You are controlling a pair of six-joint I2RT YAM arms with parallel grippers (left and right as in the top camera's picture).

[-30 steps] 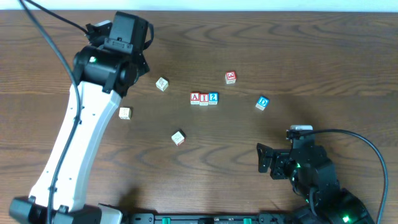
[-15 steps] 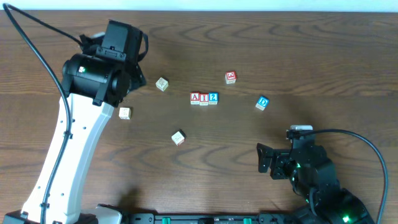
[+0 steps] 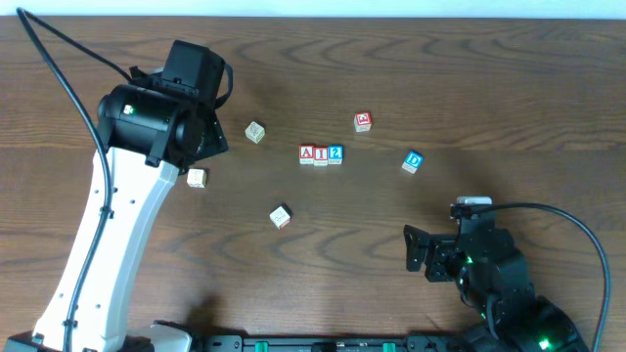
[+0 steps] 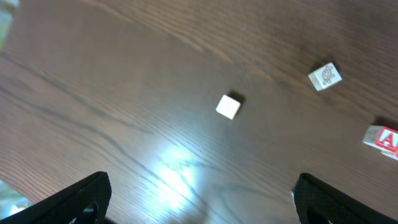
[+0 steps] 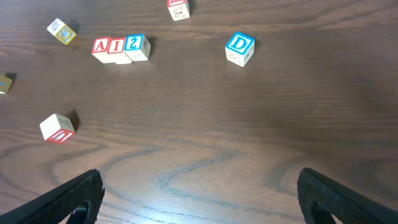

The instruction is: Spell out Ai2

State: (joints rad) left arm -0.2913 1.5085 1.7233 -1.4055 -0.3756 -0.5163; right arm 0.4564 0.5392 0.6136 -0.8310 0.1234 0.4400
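Three blocks stand side by side in a row on the table: a red A block (image 3: 307, 154), a red I block (image 3: 321, 154) and a blue 2 block (image 3: 335, 154). The right wrist view shows the A (image 5: 101, 46), the I (image 5: 116, 45) and the 2 (image 5: 134, 45). My left gripper (image 4: 202, 202) is open and empty above bare table, left of the row. The A block's edge shows at the right of the left wrist view (image 4: 384, 138). My right gripper (image 5: 199, 202) is open and empty near the front right (image 3: 418, 249).
A blue D block (image 3: 413, 161) lies right of the row. A red block (image 3: 363, 121) lies behind it. Pale blocks lie to the left, one far (image 3: 255, 132), one under my left arm (image 3: 197, 178) and one toward the front (image 3: 281, 216).
My left arm has swung a little toward the front, staying at the same height. The blocks and the right arm have not moved.
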